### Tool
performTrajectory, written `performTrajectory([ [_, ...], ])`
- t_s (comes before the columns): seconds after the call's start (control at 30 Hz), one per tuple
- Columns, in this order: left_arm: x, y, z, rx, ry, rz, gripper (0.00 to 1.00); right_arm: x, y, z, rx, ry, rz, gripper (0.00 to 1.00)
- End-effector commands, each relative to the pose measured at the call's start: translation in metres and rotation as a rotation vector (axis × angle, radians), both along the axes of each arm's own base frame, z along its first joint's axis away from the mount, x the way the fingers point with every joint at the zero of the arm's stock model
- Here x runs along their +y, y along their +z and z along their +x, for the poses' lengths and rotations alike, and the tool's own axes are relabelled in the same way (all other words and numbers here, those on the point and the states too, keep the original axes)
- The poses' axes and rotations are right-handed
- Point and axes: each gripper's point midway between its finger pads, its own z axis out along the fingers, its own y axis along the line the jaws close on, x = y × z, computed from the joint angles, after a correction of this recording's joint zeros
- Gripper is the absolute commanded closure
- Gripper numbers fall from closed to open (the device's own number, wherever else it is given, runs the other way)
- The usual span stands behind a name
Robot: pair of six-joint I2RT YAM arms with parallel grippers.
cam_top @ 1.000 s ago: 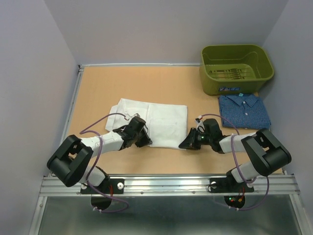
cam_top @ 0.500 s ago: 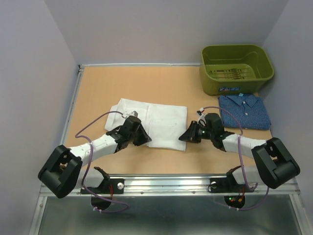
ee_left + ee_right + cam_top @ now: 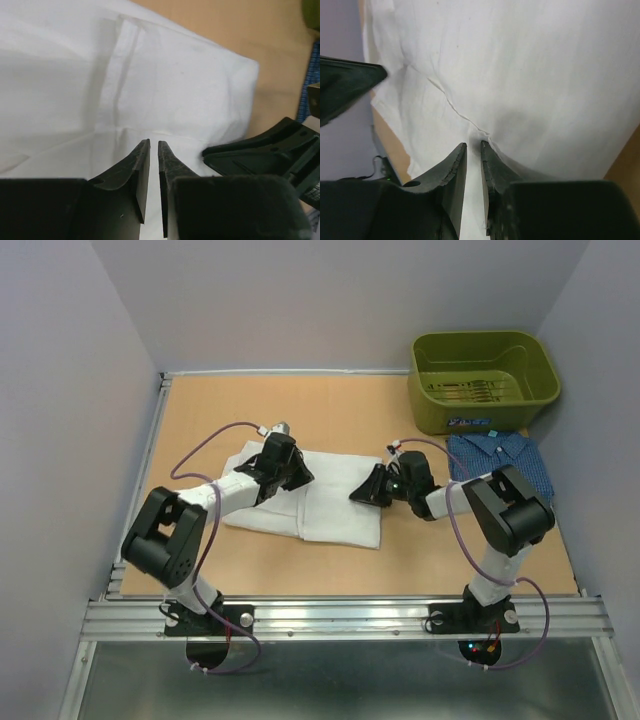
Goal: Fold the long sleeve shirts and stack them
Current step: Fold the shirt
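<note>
The white shirt [image 3: 335, 505] lies partly folded in the middle of the table. It fills the left wrist view [image 3: 175, 85] and the right wrist view [image 3: 545, 65]. My left gripper [image 3: 297, 478] moves above its far middle part, jaws nearly closed and empty. My right gripper [image 3: 358, 495] moves over its far right part, jaws nearly closed and empty. The dark blue shirt [image 3: 498, 468] lies folded at the right, collar towards the bin, with no gripper on it.
An olive-green bin [image 3: 484, 380] stands at the back right, just behind the blue shirt. Grey walls close in the table on the left, back and right. The right gripper's black fingers [image 3: 265, 150] show close by in the left wrist view.
Both grippers have moved from the shirt's near edge away from the bases to its far part, and have come closer together over the white shirt.
</note>
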Motion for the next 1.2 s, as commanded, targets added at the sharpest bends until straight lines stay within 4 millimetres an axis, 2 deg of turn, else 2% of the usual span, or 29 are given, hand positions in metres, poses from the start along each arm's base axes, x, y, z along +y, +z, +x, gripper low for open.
performTrajectory([
  [0.0, 0.001, -0.032, 0.003, 0.042, -0.028, 0.049, 0.77, -0.005, 0.001, 0.024, -0.078, -0.056, 0.072, 0.76],
  [0.03, 0.005, -0.051, -0.001, 0.086, -0.019, 0.065, 0.77, -0.009, -0.014, 0.018, -0.035, -0.065, 0.067, 0.76],
  [0.1, 0.009, -0.07, -0.01, 0.134, -0.016, 0.072, 0.78, -0.013, -0.019, 0.013, -0.038, -0.051, 0.069, 0.76],
  [0.2, 0.012, -0.074, -0.012, 0.141, -0.009, 0.07, 0.8, -0.013, -0.01, 0.006, -0.047, -0.031, 0.088, 0.76],
  [0.27, 0.012, -0.062, -0.01, 0.119, -0.009, 0.065, 0.8, -0.012, 0.005, 0.007, -0.068, -0.024, 0.111, 0.74],
  [0.3, 0.013, -0.048, -0.007, 0.081, -0.005, 0.064, 0.78, -0.012, 0.021, 0.008, -0.1, -0.024, 0.127, 0.72],
  [0.33, 0.015, -0.039, -0.005, 0.073, -0.001, 0.075, 0.77, -0.013, 0.028, 0.009, -0.113, -0.026, 0.132, 0.66],
  [0.37, 0.017, -0.03, -0.003, 0.055, 0.004, 0.082, 0.74, -0.014, 0.037, 0.01, -0.129, -0.03, 0.134, 0.66],
  [0.4, 0.018, -0.008, 0.0, 0.012, 0.003, 0.092, 0.68, -0.019, 0.047, 0.013, -0.143, -0.048, 0.116, 0.53],
  [0.43, 0.022, 0.002, 0.003, -0.019, 0.024, 0.117, 0.64, -0.022, 0.053, 0.016, -0.154, -0.061, 0.097, 0.45],
  [0.47, 0.023, 0.015, 0.004, -0.051, 0.024, 0.129, 0.59, -0.027, 0.048, 0.012, -0.116, -0.069, 0.05, 0.33],
  [0.5, 0.018, 0.04, 0.006, -0.13, 0.02, 0.145, 0.49, -0.033, 0.067, 0.022, -0.204, -0.085, 0.002, 0.28],
  [0.53, 0.02, 0.043, -0.001, -0.13, 0.012, 0.18, 0.41, -0.038, 0.071, 0.024, -0.216, -0.098, -0.038, 0.18],
  [0.57, 0.015, 0.052, -0.005, -0.154, -0.004, 0.196, 0.35, -0.045, 0.074, 0.026, -0.223, -0.115, -0.078, 0.13],
  [0.6, 0.016, 0.063, -0.008, -0.191, 0.008, 0.222, 0.28, -0.059, 0.071, 0.027, -0.217, -0.153, -0.156, 0.09],
  [0.63, 0.001, 0.066, -0.023, -0.211, -0.051, 0.256, 0.19, -0.066, 0.086, 0.027, -0.249, -0.18, -0.166, 0.05],
  [0.7, -0.005, 0.07, -0.034, -0.246, -0.062, 0.31, 0.13, -0.083, 0.093, 0.023, -0.245, -0.229, -0.198, 0.0],
  [0.73, -0.021, 0.069, -0.051, -0.257, -0.124, 0.326, 0.1, -0.095, 0.102, 0.019, -0.262, -0.27, -0.223, 0.0],
  [0.83, -0.042, 0.067, -0.074, -0.301, -0.203, 0.38, 0.1, -0.123, 0.113, 0.017, -0.287, -0.396, -0.295, 0.0],
  [0.87, -0.061, 0.067, -0.093, -0.331, -0.291, 0.401, 0.12, -0.132, 0.123, 0.012, -0.308, -0.429, -0.306, 0.0],
  [0.9, -0.067, 0.067, -0.098, -0.353, -0.304, 0.437, 0.16, -0.144, 0.119, 0.007, -0.293, -0.466, -0.36, 0.0],
  [0.97, -0.08, 0.063, -0.113, -0.388, -0.361, 0.489, 0.18, -0.161, 0.123, 0.004, -0.293, -0.525, -0.419, 0.0],
  [1.0, -0.092, 0.058, -0.124, -0.416, -0.41, 0.537, 0.18, -0.175, 0.122, 0.0, -0.282, -0.568, -0.478, 0.0],
  [1.07, -0.107, 0.052, -0.141, -0.445, -0.484, 0.575, 0.18, -0.188, 0.116, -0.008, -0.257, -0.594, -0.539, 0.0],
  [1.1, -0.115, 0.038, -0.145, -0.438, -0.519, 0.61, 0.18, -0.196, 0.112, -0.01, -0.249, -0.621, -0.568, 0.0],
  [1.17, -0.132, 0.033, -0.155, -0.457, -0.564, 0.632, 0.18, -0.202, 0.104, -0.018, -0.227, -0.63, -0.591, 0.0],
])
